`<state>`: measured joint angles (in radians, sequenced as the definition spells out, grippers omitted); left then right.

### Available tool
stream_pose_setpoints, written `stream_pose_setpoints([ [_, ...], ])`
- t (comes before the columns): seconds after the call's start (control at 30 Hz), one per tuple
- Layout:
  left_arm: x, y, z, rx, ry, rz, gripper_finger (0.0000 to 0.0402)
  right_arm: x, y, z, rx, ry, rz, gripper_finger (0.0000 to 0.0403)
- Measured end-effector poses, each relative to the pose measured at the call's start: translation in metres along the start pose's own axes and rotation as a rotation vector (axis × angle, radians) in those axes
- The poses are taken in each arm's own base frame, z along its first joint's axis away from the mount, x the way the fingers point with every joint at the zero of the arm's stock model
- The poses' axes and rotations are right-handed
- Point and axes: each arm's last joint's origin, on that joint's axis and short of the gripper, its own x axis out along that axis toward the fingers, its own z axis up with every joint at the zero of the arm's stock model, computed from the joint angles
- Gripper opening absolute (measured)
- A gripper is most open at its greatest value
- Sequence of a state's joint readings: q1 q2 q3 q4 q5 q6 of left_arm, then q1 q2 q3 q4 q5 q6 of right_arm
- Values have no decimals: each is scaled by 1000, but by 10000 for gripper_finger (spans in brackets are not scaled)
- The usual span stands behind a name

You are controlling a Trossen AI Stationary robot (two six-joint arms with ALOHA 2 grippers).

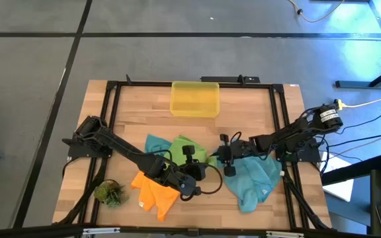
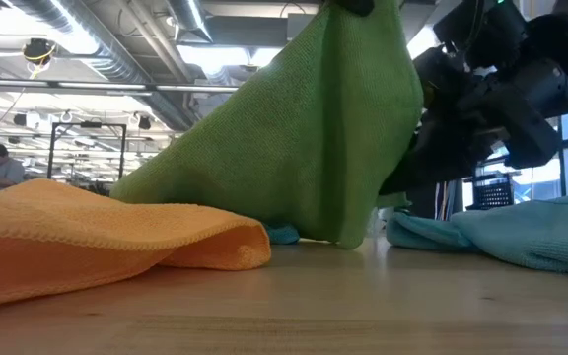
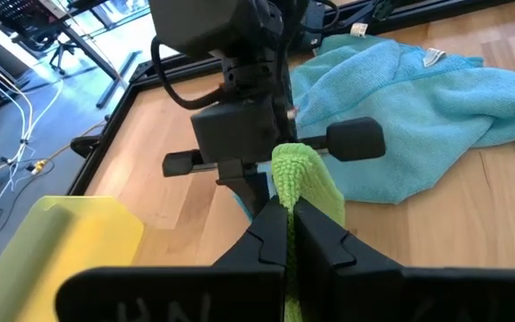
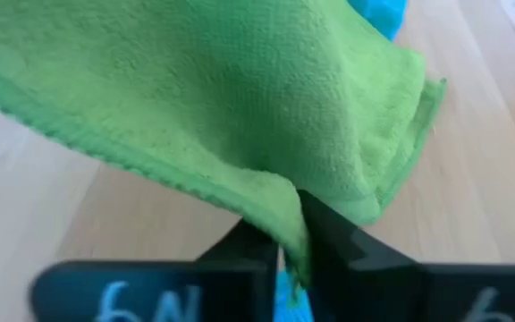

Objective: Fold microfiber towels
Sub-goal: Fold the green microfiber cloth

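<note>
Green towel (image 2: pixel 304 148): lifted, pinched by left gripper (image 3: pixel 286 234) and right gripper (image 4: pixel 293 240). Orange towel (image 1: pixel 155 192), teal towels (image 1: pixel 253 178): crumpled, none folded.

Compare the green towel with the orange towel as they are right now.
The green towel is lifted into a tent shape; the orange towel lies slumped on the table. The green towel is pinched by the left end effector and the right end effector; nothing grips the orange towel. Both are soft, crumpled cloths, neither folded yet.
</note>
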<state>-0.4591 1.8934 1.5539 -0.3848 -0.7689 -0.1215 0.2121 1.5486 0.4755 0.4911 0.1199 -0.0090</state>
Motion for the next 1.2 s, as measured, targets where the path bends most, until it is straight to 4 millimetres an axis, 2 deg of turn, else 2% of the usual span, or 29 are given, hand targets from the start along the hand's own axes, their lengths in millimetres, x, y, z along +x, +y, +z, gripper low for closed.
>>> stream_pose_setpoints([
  [0.1,0,0,0,2,3,1,0,-2,-1,1,-3,9,5,8],
  [0.27,-2,2,-1,16,16,20,0,-10,-3,2,-16,33,-20,6],
  [0.4,-8,9,0,33,19,59,0,-23,-8,10,-41,18,-78,4],
  [0.53,-17,23,2,49,46,74,0,-46,-18,24,-42,-37,-122,3],
  [0.83,-19,61,9,93,81,117,0,-109,-41,52,-42,-223,-247,2],
  [1.03,-15,87,19,111,55,115,0,-132,-46,77,-75,-217,-264,1],
  [1.2,-10,105,24,212,35,67,0,-149,-49,104,-116,-206,-318,1],
])
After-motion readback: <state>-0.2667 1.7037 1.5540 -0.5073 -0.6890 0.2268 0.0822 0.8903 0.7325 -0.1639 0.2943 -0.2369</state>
